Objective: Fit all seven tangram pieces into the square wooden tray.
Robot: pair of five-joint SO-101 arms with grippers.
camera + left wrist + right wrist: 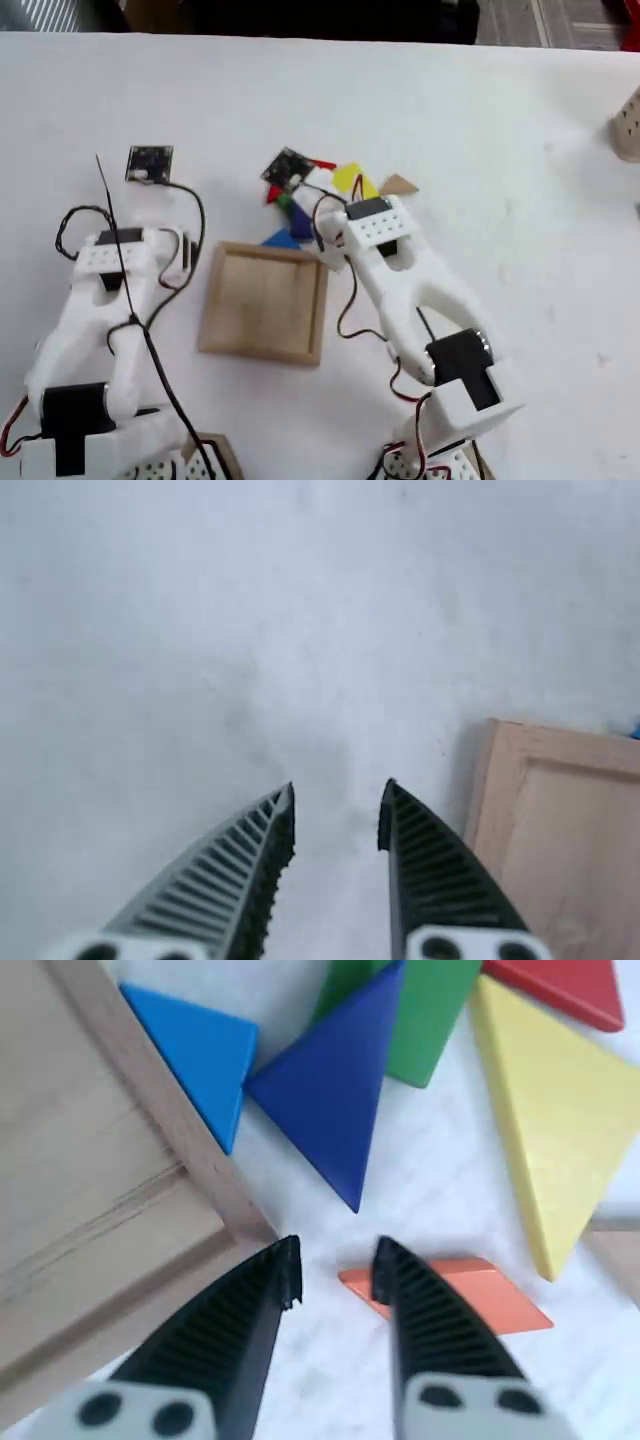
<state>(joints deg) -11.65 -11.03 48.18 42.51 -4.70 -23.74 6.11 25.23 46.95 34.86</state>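
Tray: square wooden tray (265, 302) flat on the white table (480, 120) between the two arms, pale floor showing
Left gripper (338, 800): jaws a little apart, nothing between them; above the table just beside the tray's rim
Right gripper (337, 1250): jaws part open, gripping nothing; just off the tray's corner, one fingertip over the end of the orange parallelogram piece (470, 1295)
Light blue triangle piece (200, 1050): on the table, lying against the tray's outer rim
Dark blue triangle piece (335, 1090): just beside the light blue one, touching the green piece (440, 1000)
Green piece: cut off by the frame, shape unclear
Large yellow triangle piece (550, 1130): beside the green piece, near the orange parallelogram
Red triangle piece (560, 985): just beyond the yellow one
Plain tan wooden triangle piece (398, 185): outer edge of the cluster, beside the yellow
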